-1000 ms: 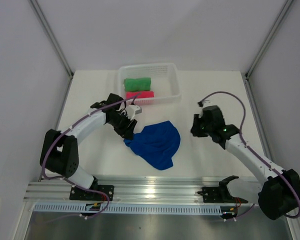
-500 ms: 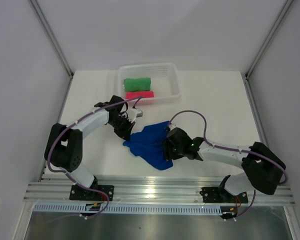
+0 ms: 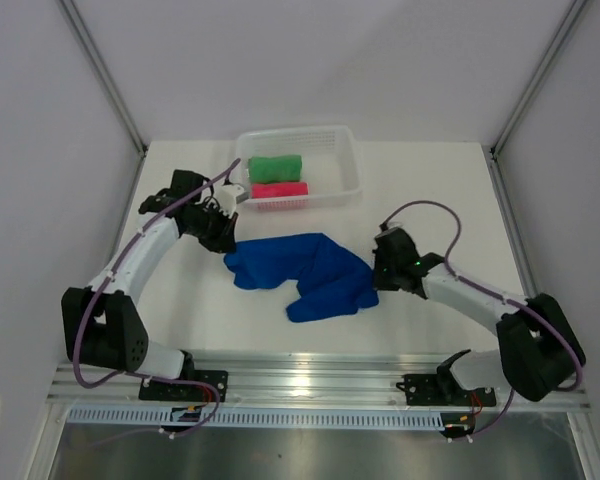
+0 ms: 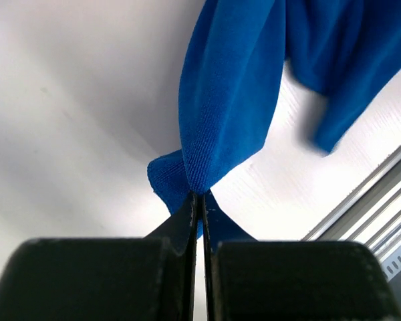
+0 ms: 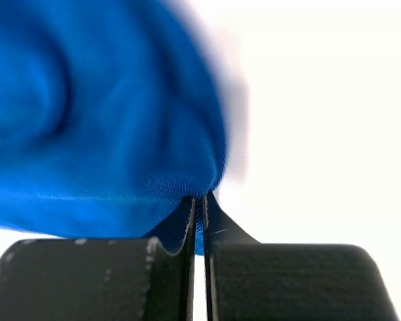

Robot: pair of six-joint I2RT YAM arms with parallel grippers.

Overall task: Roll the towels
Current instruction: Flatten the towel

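Top external: spread pincers (image 3: 225, 243) (image 3: 377, 283) pinch towel (image 3: 310, 272).

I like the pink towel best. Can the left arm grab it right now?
Probably not yet: the left end effector is shut on the blue towel. The pink towel lies uncovered in the basket close by, so it looks reachable after letting go.
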